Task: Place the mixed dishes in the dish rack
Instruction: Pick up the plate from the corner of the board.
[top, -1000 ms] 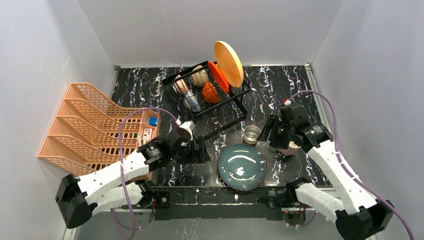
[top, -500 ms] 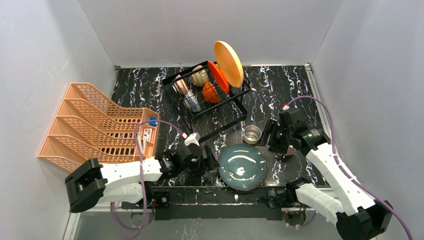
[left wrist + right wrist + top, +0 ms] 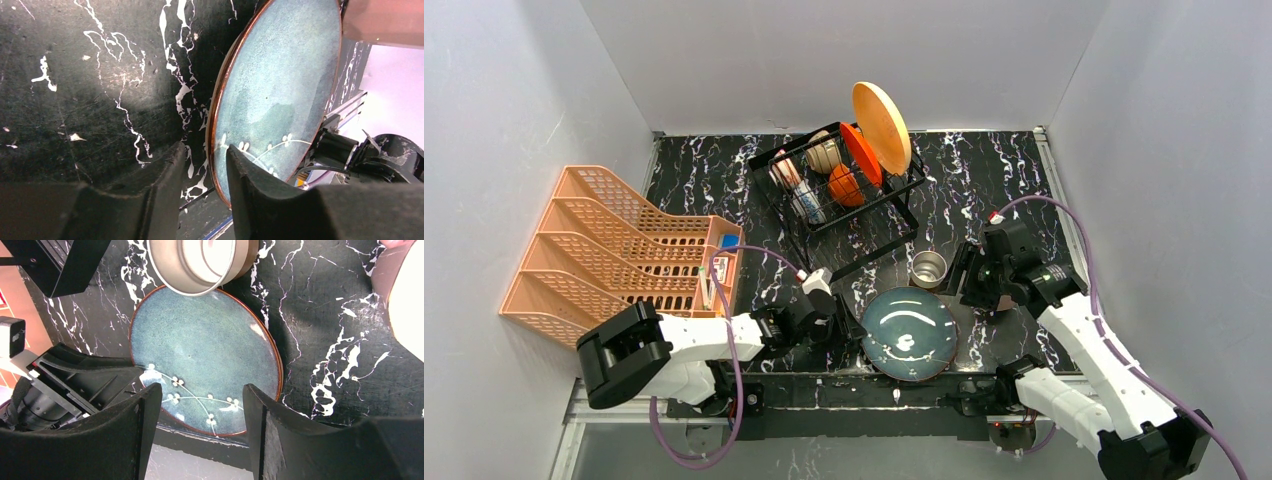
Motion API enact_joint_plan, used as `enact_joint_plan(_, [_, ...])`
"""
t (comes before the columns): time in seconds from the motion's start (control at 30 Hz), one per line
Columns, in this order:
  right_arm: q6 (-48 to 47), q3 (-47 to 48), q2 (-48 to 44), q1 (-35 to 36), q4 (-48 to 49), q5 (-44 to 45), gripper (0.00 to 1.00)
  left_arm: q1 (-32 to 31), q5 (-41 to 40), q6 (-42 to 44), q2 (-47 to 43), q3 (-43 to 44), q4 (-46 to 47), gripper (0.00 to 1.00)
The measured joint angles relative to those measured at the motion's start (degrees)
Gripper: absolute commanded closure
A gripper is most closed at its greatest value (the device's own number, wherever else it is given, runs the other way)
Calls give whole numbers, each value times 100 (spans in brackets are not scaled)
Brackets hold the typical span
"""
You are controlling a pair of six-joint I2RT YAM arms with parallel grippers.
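The left gripper is lying low at the left rim of the grey-green plate. One finger is resting outside the rim over the black marbled tabletop and the other is reaching over the glaze. Whether it is pinching the rim, I cannot tell. The right gripper is hanging above the plate's right side, jaws spread and grasping nothing. A steel cup is standing just behind the plate. The black wire dish rack is sitting farther behind the plate, carrying a yellow plate, a red-orange plate and bowls.
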Motion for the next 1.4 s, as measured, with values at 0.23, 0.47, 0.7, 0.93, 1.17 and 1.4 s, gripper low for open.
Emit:
enact_joint_plan(0.23, [7, -96, -4, 0, 55, -39, 31, -2, 35, -26, 28, -2, 188, 73])
enact_joint_plan(0.47, [15, -96, -83, 0, 55, -39, 32, -2, 116, -83, 234, -9, 372, 92])
enact_joint_plan(0.7, [20, -103, -101, 0, 55, -46, 32, 0, 114, -157, 269, -13, 494, 100])
enact_joint_plan(0.93, [22, -103, -199, 0, 46, -57, 32, -2, 33, -76, -201, 55, 76, 100])
enact_joint_plan(1.17, [20, -372, -190, 0, 59, -107, 35, -2, -256, 205, -852, 328, -885, 100])
enact_joint_plan(1.4, [22, -920, 70, 17, 398, -546, 51, -2, -396, 234, -1266, 328, -1508, 100])
